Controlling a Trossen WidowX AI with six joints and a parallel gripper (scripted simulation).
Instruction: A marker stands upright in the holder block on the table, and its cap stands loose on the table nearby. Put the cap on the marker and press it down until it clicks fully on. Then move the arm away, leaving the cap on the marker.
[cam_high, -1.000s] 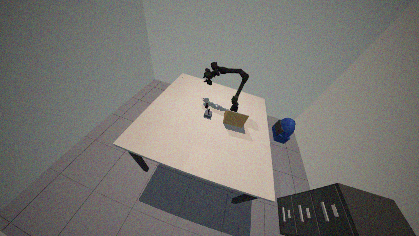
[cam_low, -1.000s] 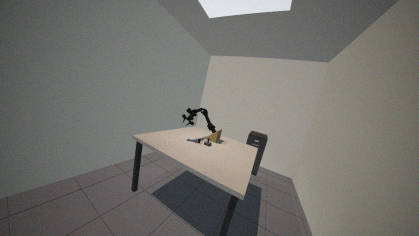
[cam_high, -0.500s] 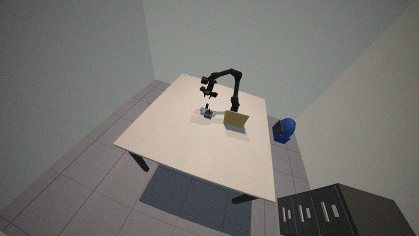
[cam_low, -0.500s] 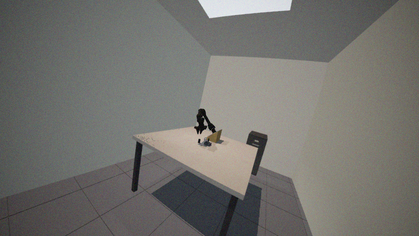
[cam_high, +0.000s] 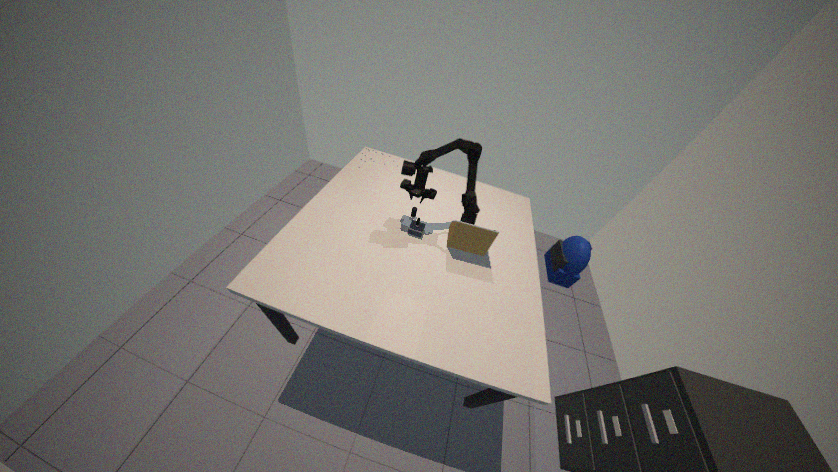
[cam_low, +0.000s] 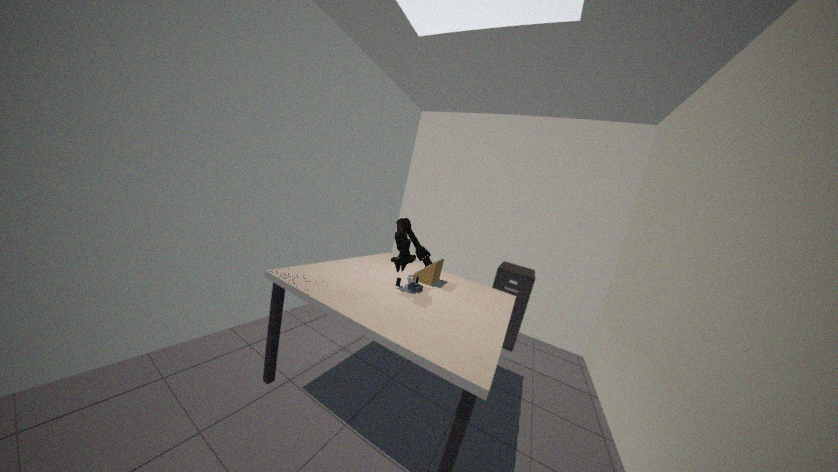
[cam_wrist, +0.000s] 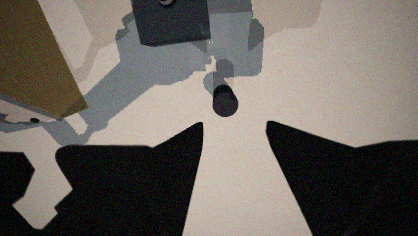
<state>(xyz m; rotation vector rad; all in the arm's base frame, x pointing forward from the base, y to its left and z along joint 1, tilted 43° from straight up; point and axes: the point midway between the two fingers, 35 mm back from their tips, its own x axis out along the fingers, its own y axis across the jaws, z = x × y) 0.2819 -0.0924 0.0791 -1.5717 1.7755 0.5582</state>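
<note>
Below my released, empty pincer (cam_wrist: 234, 131) stands the loose cap (cam_wrist: 225, 100); beyond it, the block (cam_wrist: 171, 20) holding the marker (cam_high: 418, 223).

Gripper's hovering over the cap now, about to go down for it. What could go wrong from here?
1. The cap stands loose and upright; it sits below the open gripper, in line with the gap between the fingertips, but a crooked descent could clip and topple it.
2. The holder block with the marker is close behind the cap; an overshoot could bump it.
3. The tan wedge lies beside the gripper's approach and could snag a finger.
</note>
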